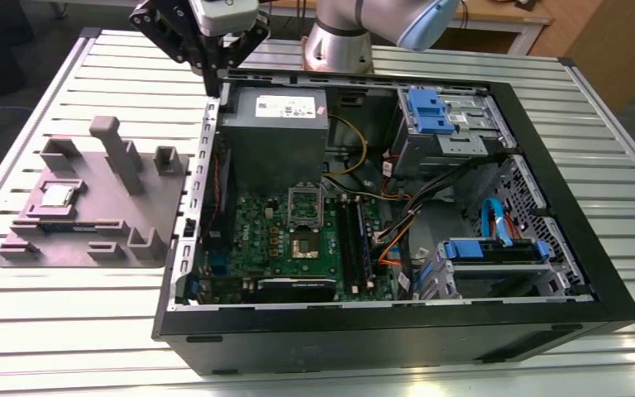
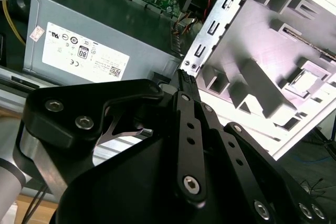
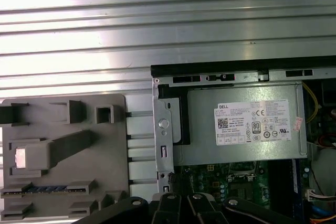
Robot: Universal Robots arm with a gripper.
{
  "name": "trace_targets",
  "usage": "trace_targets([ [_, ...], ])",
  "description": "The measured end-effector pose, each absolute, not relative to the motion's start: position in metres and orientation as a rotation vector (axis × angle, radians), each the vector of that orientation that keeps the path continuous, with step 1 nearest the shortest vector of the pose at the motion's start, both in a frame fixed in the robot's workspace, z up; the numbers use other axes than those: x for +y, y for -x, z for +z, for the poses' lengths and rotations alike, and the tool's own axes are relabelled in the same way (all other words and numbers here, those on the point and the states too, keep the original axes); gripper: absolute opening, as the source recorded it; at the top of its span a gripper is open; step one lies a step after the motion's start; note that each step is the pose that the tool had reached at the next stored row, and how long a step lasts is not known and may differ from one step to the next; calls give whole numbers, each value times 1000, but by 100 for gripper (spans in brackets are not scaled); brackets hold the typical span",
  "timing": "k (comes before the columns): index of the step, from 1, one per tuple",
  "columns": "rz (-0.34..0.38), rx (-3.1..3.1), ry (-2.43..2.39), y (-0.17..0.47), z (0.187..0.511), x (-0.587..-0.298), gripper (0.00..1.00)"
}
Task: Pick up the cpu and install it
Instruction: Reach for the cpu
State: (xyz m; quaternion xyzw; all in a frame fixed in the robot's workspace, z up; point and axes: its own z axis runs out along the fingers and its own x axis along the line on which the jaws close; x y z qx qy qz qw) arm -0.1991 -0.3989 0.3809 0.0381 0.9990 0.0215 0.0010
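Note:
The cpu (image 1: 56, 196) is a small silvery square lying flat in a recess of the grey moulded tray (image 1: 130, 223), at the exterior view's left. It shows bright in both wrist views (image 2: 307, 80) (image 3: 23, 157). The metal-framed socket (image 1: 303, 242) sits in the middle of the green motherboard inside the open computer case. My gripper (image 1: 216, 73) hangs above the case's back corner, beside the grey power supply (image 1: 275, 124), well away from the cpu. Its black fingers (image 2: 185, 85) (image 3: 169, 203) stand together, shut, with nothing between them.
The black case (image 1: 406, 331) lies open on a slatted metal table (image 1: 75, 331). Inside are blue drive cages (image 1: 439, 112), orange and yellow cables and memory slots. Upright posts (image 1: 113, 149) rise from the tray. The arm's base (image 1: 340, 41) stands behind the case.

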Motion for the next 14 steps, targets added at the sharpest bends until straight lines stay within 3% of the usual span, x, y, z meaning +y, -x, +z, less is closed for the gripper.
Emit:
trace_targets([
  [14,68,3137,-120,202,381,-399,10],
])
